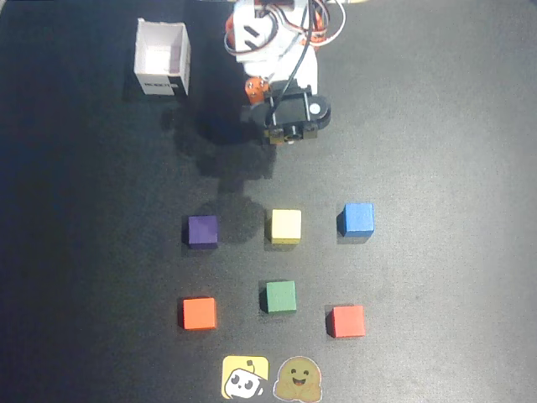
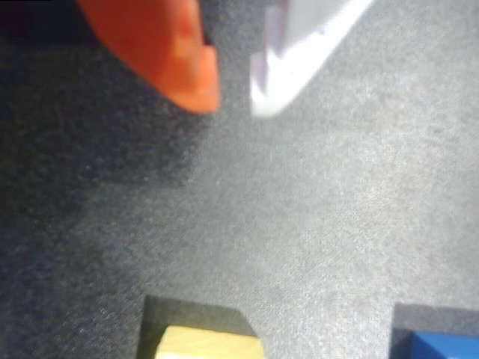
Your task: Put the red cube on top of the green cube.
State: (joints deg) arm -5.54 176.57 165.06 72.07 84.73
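Note:
In the overhead view the red cube [image 1: 346, 321] sits at the front right of the dark mat. The green cube [image 1: 280, 295] lies to its left in the front row, about a cube's width away. My gripper [image 1: 267, 126] hangs near the arm's base at the back, far from both cubes. In the wrist view my gripper [image 2: 233, 105] is shut and empty. Only a thin strip of mat shows between the orange finger [image 2: 172, 52] and the white finger [image 2: 299, 45]. Neither the red nor the green cube shows in the wrist view.
An orange-red cube [image 1: 200, 313] sits front left. Purple [image 1: 202, 230], yellow [image 1: 284, 226] and blue [image 1: 358, 219] cubes form the middle row; the yellow cube [image 2: 209, 344] and blue cube [image 2: 441, 345] also edge into the wrist view. A white open box [image 1: 162, 59] stands back left. Two stickers [image 1: 270, 379] lie at the front edge.

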